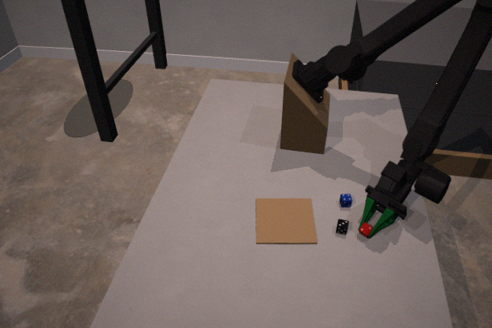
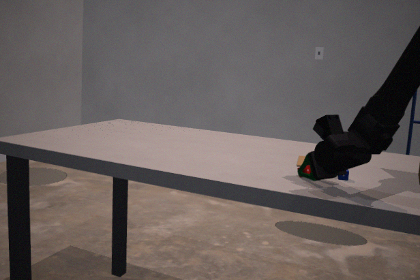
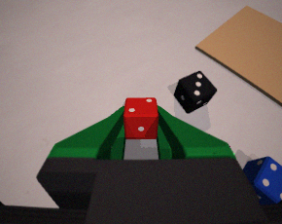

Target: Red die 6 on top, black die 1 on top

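My gripper [image 1: 365,231] [image 2: 305,171] [image 3: 140,112] is shut on the red die, with one green finger on each side, low at the table top. The red die [image 1: 366,229] [image 2: 307,169] [image 3: 141,117] shows a two-pip face and, nearer the wrist camera, a one-pip face. Whether it touches the table is hard to tell. The black die [image 1: 342,227] [image 3: 194,92] stands on the table between the red die and the mat, a three-pip face showing. The blue die [image 1: 346,200] [image 2: 343,175] [image 3: 268,179] stands on the table, a four-pip face showing. The tan mat [image 1: 286,221] [image 2: 301,161] [image 3: 252,51] lies flat.
A brown wedge-shaped block [image 1: 303,127] stands on the table [image 1: 224,278] [image 2: 170,156] behind the mat, with a dark arm part on it. The table's right edge is near my gripper. In the exterior view the arm hides the table behind it.
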Robot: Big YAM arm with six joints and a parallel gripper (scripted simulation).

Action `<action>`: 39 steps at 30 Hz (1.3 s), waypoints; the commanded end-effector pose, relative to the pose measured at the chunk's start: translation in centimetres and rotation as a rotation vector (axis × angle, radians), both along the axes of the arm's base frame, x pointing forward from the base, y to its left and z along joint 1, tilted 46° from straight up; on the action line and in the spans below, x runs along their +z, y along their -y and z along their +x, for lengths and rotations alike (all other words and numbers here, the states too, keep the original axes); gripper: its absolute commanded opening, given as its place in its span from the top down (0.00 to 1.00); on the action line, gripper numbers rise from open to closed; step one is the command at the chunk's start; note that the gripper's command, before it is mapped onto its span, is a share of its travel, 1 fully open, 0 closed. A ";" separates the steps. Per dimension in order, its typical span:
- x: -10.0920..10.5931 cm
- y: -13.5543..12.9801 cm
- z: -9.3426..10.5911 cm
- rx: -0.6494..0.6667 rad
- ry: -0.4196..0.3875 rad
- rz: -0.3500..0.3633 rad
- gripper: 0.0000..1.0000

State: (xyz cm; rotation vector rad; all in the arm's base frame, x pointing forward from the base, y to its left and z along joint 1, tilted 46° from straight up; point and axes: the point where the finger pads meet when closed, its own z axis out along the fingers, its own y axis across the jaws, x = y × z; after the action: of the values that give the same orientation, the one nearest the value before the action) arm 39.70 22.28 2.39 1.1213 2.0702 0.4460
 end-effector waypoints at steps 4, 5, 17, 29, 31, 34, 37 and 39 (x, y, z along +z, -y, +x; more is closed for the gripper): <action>0.8 -0.2 0.5 -0.014 0.025 0.025 0.72; 0.8 -0.2 0.5 -0.014 0.025 0.025 0.72; 0.8 -0.2 0.5 -0.014 0.025 0.025 0.60; 0.8 -0.2 0.5 -0.014 0.025 0.025 0.60; 0.8 -0.2 0.5 -0.014 0.025 0.025 0.60; 0.8 -0.2 0.5 -0.014 0.025 0.025 0.60; 0.8 -0.2 0.5 -0.014 0.025 0.025 0.60; 0.8 -0.2 0.5 -0.014 0.025 0.025 0.60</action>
State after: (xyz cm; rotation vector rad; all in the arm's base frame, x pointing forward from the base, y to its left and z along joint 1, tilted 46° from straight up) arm 39.70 22.28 2.39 1.1215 2.0701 0.4461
